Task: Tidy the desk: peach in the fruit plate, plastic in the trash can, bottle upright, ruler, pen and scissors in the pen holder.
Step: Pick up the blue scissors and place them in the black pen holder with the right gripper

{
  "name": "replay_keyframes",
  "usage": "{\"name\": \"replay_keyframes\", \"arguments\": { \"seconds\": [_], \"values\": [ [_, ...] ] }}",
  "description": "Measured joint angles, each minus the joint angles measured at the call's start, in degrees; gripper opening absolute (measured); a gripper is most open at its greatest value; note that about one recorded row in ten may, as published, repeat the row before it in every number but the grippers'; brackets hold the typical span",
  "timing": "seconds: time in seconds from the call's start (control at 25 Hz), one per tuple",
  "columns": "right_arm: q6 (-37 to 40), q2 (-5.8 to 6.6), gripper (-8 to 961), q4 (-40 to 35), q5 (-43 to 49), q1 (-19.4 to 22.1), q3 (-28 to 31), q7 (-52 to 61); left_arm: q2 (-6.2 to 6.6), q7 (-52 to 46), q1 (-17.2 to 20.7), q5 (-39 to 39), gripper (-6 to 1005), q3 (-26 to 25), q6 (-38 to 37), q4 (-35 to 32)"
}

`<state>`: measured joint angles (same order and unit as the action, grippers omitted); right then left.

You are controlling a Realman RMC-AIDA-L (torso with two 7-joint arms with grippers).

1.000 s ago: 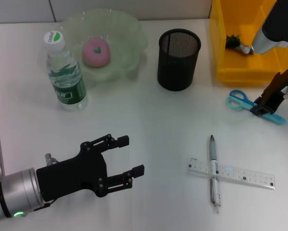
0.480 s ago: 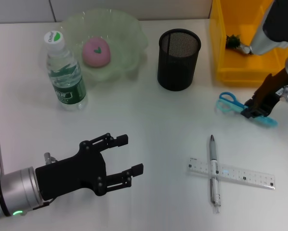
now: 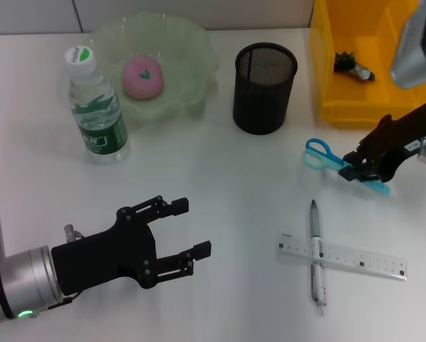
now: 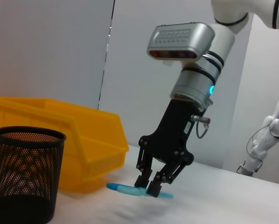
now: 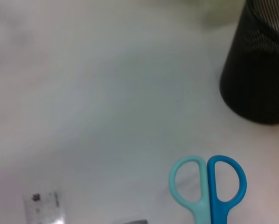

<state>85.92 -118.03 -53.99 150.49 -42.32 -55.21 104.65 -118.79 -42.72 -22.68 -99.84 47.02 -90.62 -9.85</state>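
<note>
Gripping scissors [image 3: 325, 157], right hand [image 3: 359, 169]

Scissors [image 3: 339, 162]: blades mostly hidden under right gripper [image 3: 361, 169] in head view; cut off at bottom edge in right wrist view. Ruler [image 5: 44, 208] cut by bottom edge there too, pen holder [image 5: 260, 70] by right edge. Dark item in yellow bin [image 3: 355, 68], upper right: too small to ID.

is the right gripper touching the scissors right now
Touching. In the left wrist view the right gripper has its fingertips closed on the blades of the scissors; the head view shows the same grip.
</note>
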Motion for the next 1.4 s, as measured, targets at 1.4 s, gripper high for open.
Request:
{"name": "replay_keyframes", "arguments": {
  "seconds": [1.4],
  "values": [
    [2.06,-0.87,235,10.13,-45.95,18.69,7.68,-40.44,-0.22,-0.95,-0.79,6.19,783,-0.61,-2.37,1.81]
  ]
}}
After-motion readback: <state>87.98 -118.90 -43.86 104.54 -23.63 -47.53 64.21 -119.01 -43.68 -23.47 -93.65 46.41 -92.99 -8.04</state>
